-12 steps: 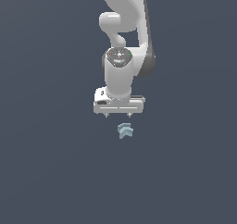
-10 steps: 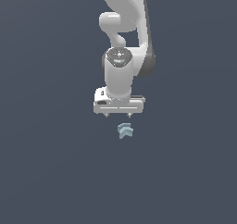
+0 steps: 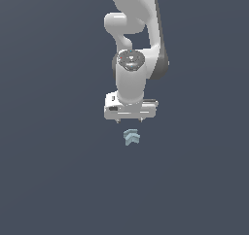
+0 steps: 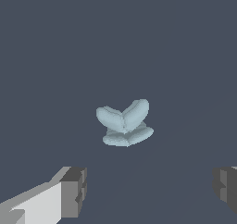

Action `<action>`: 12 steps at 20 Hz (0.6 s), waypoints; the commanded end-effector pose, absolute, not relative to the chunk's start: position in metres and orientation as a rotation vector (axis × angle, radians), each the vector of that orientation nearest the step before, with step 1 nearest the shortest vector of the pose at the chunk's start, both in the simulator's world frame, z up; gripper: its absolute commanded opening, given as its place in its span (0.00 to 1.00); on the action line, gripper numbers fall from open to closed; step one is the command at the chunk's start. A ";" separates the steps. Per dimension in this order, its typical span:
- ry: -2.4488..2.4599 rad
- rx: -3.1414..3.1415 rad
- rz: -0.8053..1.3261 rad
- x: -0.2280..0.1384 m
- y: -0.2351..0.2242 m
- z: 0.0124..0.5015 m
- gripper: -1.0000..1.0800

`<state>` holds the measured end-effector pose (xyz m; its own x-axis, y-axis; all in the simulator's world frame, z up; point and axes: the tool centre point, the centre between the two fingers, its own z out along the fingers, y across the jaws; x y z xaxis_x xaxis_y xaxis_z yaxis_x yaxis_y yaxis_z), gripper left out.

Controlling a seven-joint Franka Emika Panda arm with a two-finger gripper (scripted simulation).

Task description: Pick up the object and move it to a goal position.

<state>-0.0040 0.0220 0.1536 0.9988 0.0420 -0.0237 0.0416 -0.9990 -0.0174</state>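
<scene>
- Gripper (image 3: 129, 119) hung spread wide, holding nothing, likely so its fingers (image 4: 74, 190) could straddle the piece.
- Object (image 3: 131, 137) lay on the dark floor just beyond the gripper, untouched.

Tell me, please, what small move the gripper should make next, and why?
Probably lower the gripper toward the object, centring it between the fingers. The wrist view shows the fingers spread wide and the object lying free ahead of them, untouched.
</scene>
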 end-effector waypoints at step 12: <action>-0.013 -3.123 0.039 -0.004 0.023 0.152 0.96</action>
